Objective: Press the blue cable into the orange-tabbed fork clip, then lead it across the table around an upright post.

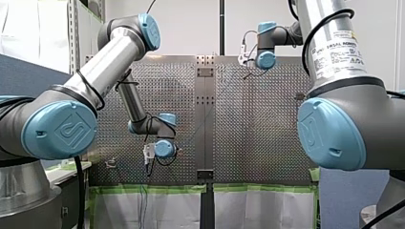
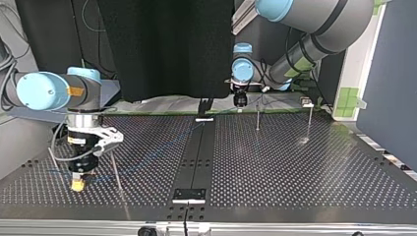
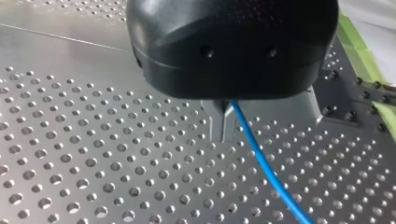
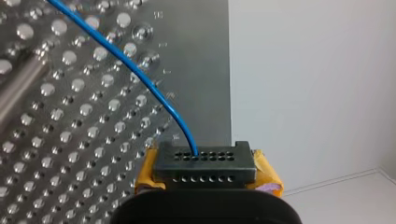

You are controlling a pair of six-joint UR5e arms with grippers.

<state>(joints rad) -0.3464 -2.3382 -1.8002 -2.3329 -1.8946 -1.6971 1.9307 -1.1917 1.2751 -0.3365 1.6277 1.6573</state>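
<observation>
**Diagonally strung: blue cable runs between two clenched pincers**

Diagonally across the perforated table (image 2: 295,167), the blue cable (image 3: 261,158) shows in the top view as a thin, faint line. It runs from the far edge near the middle to the near corner at that view's left.

My left pincer (image 3: 223,126) hangs low at the far edge, just beside the end of the dark centre strip (image 2: 196,152). In the left wrist view its metal fingers (image 3: 218,122) are pressed together. The cable comes out right at them and runs away over the holes, so this pincer is clamped on the cable.

My right pincer (image 2: 78,185) stands close over the table at the top view's left, near the front edge. In the right wrist view its yellow pads (image 4: 145,175) sit on either side of a black perforated block (image 4: 205,163) and are clenched on it. The cable curves in over the table and goes into one of the holes on top of the block.

A thin upright post (image 2: 117,172) stands just beside my right pincer, towards the centre strip. The cable passes behind it in the top view; whether the two touch cannot be told. Two more posts (image 2: 257,117) (image 2: 309,122) stand well apart from it, near the far edge in the top view's right half.
</observation>
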